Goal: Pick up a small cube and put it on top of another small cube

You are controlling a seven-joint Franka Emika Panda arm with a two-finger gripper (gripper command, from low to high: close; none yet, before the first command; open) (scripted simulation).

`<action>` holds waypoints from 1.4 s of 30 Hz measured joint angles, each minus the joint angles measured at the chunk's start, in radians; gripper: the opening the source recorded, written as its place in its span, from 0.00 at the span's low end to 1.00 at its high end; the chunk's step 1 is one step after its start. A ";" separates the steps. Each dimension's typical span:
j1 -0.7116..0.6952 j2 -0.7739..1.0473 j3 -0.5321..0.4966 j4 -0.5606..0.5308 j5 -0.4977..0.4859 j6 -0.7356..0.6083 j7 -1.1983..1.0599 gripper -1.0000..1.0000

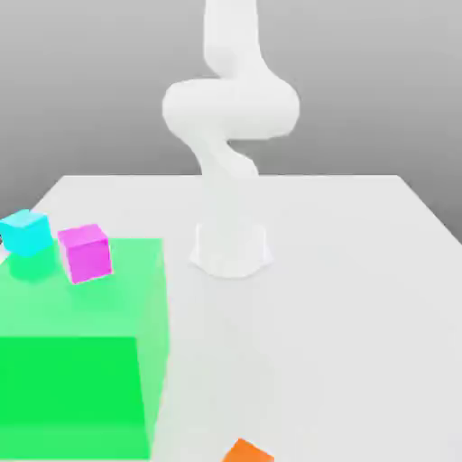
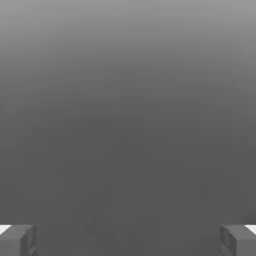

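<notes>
In the exterior view a small cyan cube sits at the far left, by the back corner of a large green block. A small magenta cube stands right beside it, overlapping the block's top back edge; I cannot tell whether it rests on the block. A small orange cube peeks in at the front edge. The white arm rises from its base and leaves the picture at the top. In the hand view my gripper is open, its grey fingertips far apart with nothing between them, facing a plain grey background.
The white table spreads to the exterior view's right of the arm's base. The big green block takes up the front left and is much taller than the small cubes.
</notes>
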 joint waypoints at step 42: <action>0.383 1.375 0.124 0.333 -0.149 0.288 -0.633 0.00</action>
